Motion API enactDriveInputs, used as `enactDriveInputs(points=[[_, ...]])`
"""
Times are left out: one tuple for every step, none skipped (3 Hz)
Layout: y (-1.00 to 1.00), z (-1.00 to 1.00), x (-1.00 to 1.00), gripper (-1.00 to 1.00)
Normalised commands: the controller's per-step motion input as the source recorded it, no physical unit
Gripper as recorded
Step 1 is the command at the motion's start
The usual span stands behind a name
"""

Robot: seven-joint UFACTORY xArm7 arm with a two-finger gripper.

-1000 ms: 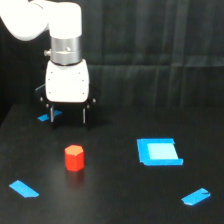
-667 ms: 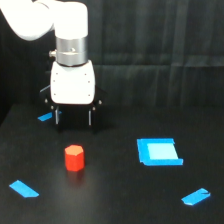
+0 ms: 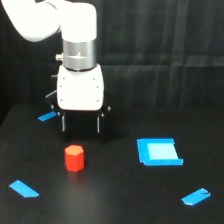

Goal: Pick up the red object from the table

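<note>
The red object (image 3: pixel 74 157), a small red-orange hexagonal block, stands upright on the black table (image 3: pixel 115 195) left of centre in the exterior view. My gripper (image 3: pixel 80 125) hangs just behind and above it, fingers pointing down and spread apart, with nothing between them. The two dark fingertips (image 3: pixel 63 124) end a short way above the block's top, slightly toward the exterior view's right of it. No contact with the block shows.
A blue square patch (image 3: pixel 159 151) lies on the exterior view's right. Blue tape strips lie at the front left (image 3: pixel 23 188), the front right (image 3: pixel 195 196) and behind the gripper on the left (image 3: pixel 47 116). A dark curtain backs the table.
The gripper has travelled toward the camera and toward the exterior view's right, coming closer to the red block. Its fingers stay open. The block has not moved.
</note>
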Motion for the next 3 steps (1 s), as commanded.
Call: enactDriveInputs(points=[[-0.93, 0.04, 0.35, 1.0], [-0.94, 0.02, 0.38, 1.0], [-0.89, -0.13, 0.22, 1.0]])
